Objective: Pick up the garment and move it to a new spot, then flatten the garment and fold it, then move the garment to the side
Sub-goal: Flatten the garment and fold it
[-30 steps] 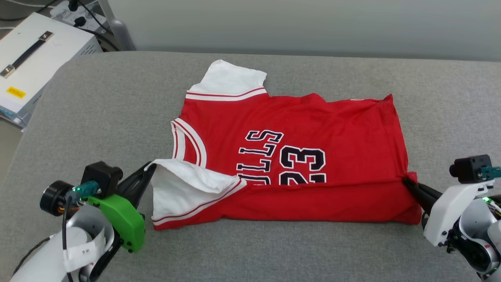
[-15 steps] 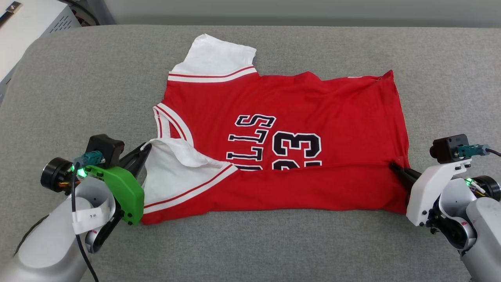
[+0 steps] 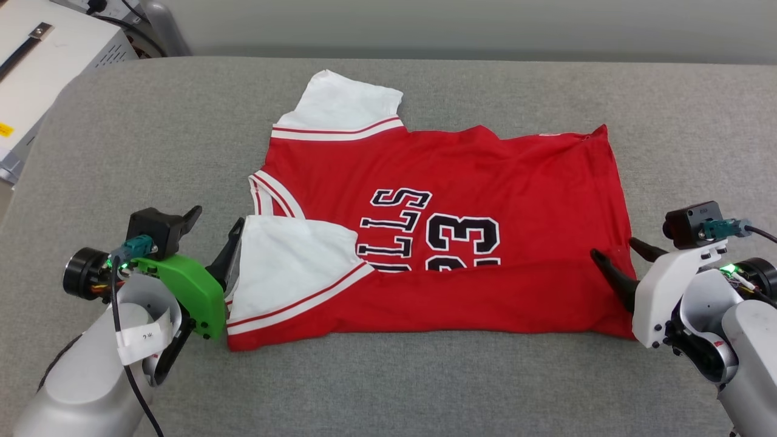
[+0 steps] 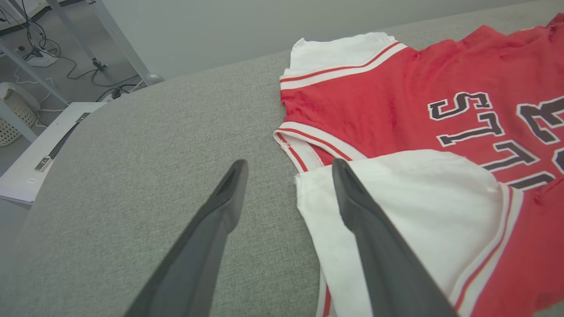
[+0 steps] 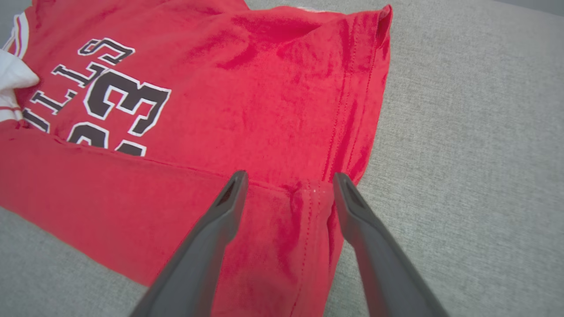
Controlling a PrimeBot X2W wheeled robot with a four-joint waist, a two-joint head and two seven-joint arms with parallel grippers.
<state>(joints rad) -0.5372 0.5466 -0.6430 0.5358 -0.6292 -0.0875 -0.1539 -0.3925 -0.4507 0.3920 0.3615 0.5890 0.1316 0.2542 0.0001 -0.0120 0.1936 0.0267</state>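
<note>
Nearest, low on the left: left gripper (image 3: 218, 217), jaws spread wide, holding nothing, astride the outer edge of the near sleeve (image 3: 291, 261). Low on the right: right gripper (image 3: 614, 247), likewise wide and empty, astride the hem corner (image 5: 315, 193) at the end of the folded-up strip (image 3: 455, 303).

Between them: garment (image 3: 461, 170), face up on the grey pad (image 3: 425, 382), near side turned over in that long strip, hiding the bottom of the number (image 3: 464, 240). Beyond: collar (image 3: 273, 203) to the left, far sleeve (image 3: 346, 103) spread flat, then bare pad and a white box (image 3: 36, 67) off the far left corner.

Handling, by the look: light, limp, thin; no stiffness to keep a fold; likely to drag on the pad rather than slide. Best taken by a pinch through both layers at the strip's two ends, lifted together.

Head view: whole outline and both grippers at once. Left wrist view: sleeve edge between the fingers (image 4: 374, 246), collar trim close up. Right wrist view: hem stitching and creases at the corner, too fine from above.
</note>
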